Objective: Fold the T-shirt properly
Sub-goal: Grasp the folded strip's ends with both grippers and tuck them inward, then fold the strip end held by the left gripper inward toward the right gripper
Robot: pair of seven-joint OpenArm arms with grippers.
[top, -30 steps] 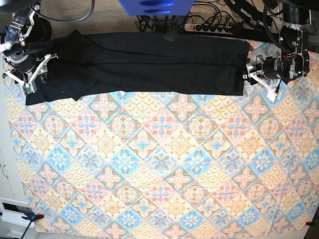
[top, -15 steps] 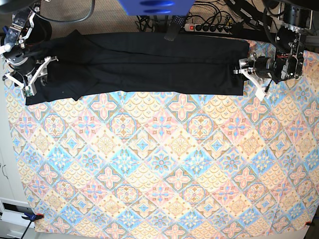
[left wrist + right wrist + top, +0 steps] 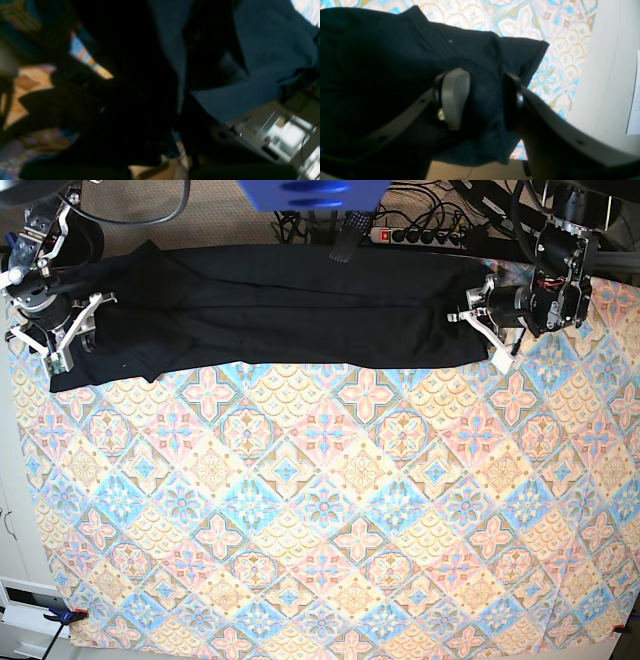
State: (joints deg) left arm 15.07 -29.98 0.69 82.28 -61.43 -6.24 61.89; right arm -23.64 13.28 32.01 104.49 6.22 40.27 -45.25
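Note:
The black T-shirt (image 3: pixel 290 310) lies as a long folded band across the far side of the table. At its left end my right gripper (image 3: pixel 72 332) hovers over the T-shirt (image 3: pixel 382 62) with nothing between both pads (image 3: pixel 455 100). The right gripper (image 3: pixel 483 100) is part open, near a tiny pale mark (image 3: pixel 449 41). My left gripper (image 3: pixel 485 335) sits over the shirt's right end. The left wrist view is dark and blurred; it shows the T-shirt (image 3: pixel 262 50) close up, but not how the jaws stand.
A patterned tablecloth (image 3: pixel 320 510) covers the table. Behind the shirt lie a power strip (image 3: pixel 420 235) and cables, with a blue object (image 3: pixel 310 192) at the top edge. A white cabinet stands at the left, and a clamp (image 3: pixel 65 615) grips the cloth's near left corner.
My left gripper has moved left from beside the shirt's right edge to over its end, and the edge has shifted left slightly. The right arm has not moved.

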